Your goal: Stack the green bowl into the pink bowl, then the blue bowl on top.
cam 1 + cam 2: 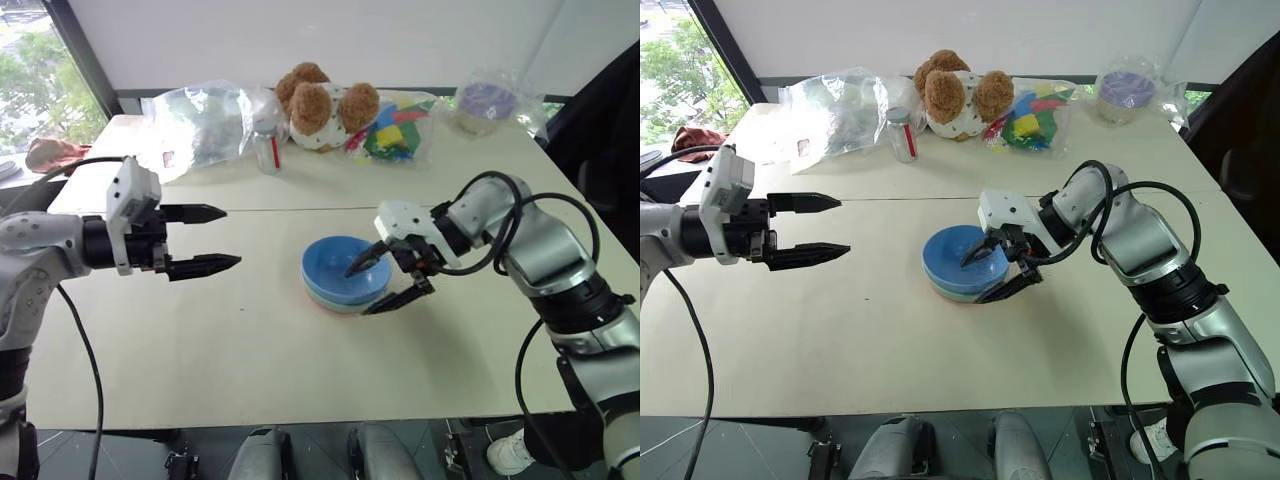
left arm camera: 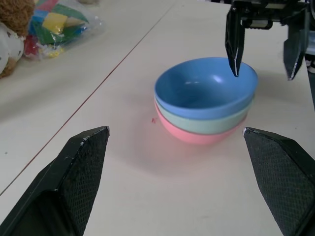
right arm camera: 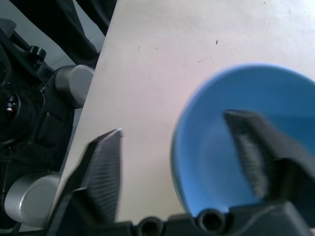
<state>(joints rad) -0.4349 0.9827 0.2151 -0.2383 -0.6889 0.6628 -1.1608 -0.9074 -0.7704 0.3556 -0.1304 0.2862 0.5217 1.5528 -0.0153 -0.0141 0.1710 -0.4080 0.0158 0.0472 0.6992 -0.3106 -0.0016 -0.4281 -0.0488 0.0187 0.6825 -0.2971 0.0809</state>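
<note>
— What I have nearest: left gripper (image 2: 177, 182), fingers spread, empty; stack ahead of it.

— Right gripper (image 1: 383, 283)?

— Spread astride the blue bowl (image 1: 343, 268) rim, which sits in the green bowl (image 2: 209, 122) inside the pink bowl (image 2: 189, 134).

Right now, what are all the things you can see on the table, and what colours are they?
blue bowl: one, sky blue, top of the stack, mid-table.
green bowl: one, mint, nested under the blue.
pink bowl: one, salmon, bottom of the stack.
teddy bear: one, brown, far edge.
bag of blocks: one, clear, many-coloured pieces, beside the bear.
small jar: one, clear, left of the bear.
left gripper: black, open, left of the stack.
right gripper: black, open, astride the blue bowl's rim.
</note>
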